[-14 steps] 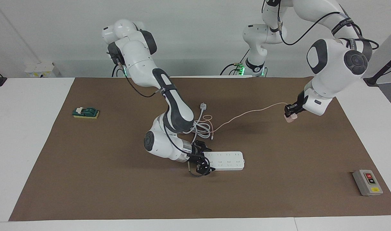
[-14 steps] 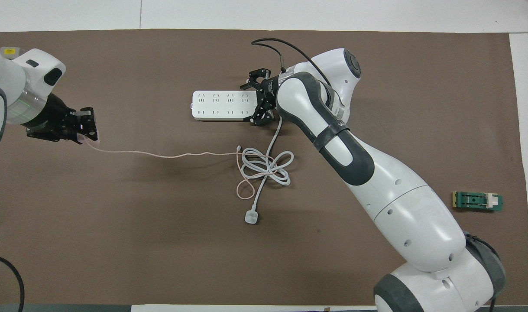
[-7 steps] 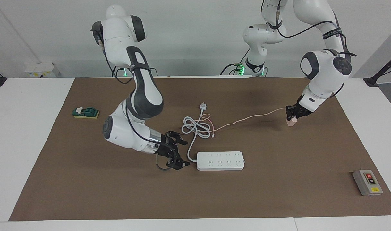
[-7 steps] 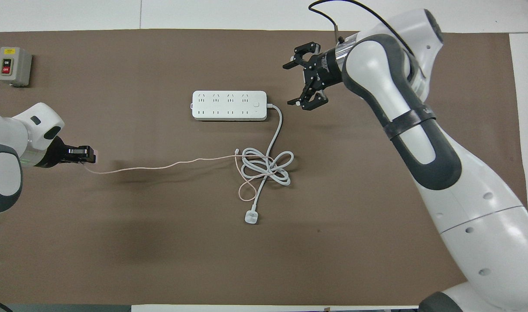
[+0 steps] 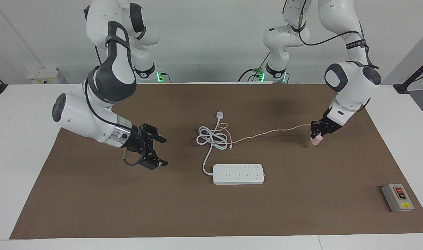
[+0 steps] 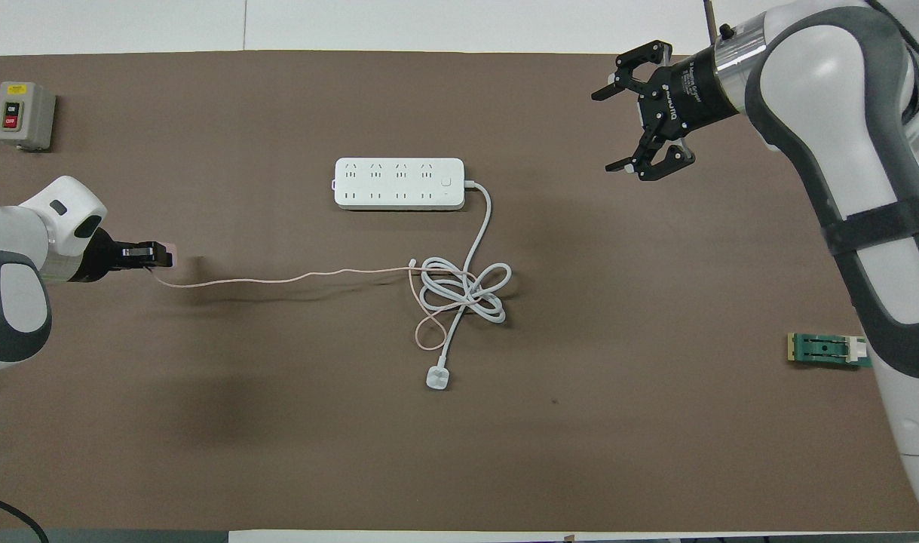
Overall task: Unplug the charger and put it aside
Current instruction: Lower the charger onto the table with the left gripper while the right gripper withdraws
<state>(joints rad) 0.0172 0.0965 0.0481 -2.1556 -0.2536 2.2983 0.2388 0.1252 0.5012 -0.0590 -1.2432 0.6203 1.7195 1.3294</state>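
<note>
Charger (image 5: 315,140) position: the small pale-pink plug cube is clamped between the fingers of the left gripper (image 5: 317,136), low over the brown mat (image 5: 301,194) toward the left arm's end of the desk (image 5: 24,139); the cube does not touch the mat. It is out of the power strip (image 5: 238,174), well apart from it. The thin pink cable (image 5: 270,132) runs from the cube across the mat to the middle of the desk, where it ends in a small loop among the coils of the thick white cord (image 5: 213,138). That cord is bundled loosely just nearer to the robots than the power strip; one end enters the strip's end that faces the right arm's side, and the other carries a white plug (image 5: 219,114) lying nearer to the robots than the bundle. The right gripper (image 5: 157,152) is raised over bare mat toward the right arm's end of the desk, clear of the strip, with its fingers spread wide apart and nothing between them. A grey switch box (image 5: 397,197) with red and black buttons sits at the mat corner toward the left arm's end, farther from the robots than the strip. In the overhead view a green clip-like part (image 6: 828,350) lies toward the right arm's end, partly covered by the right arm.
</note>
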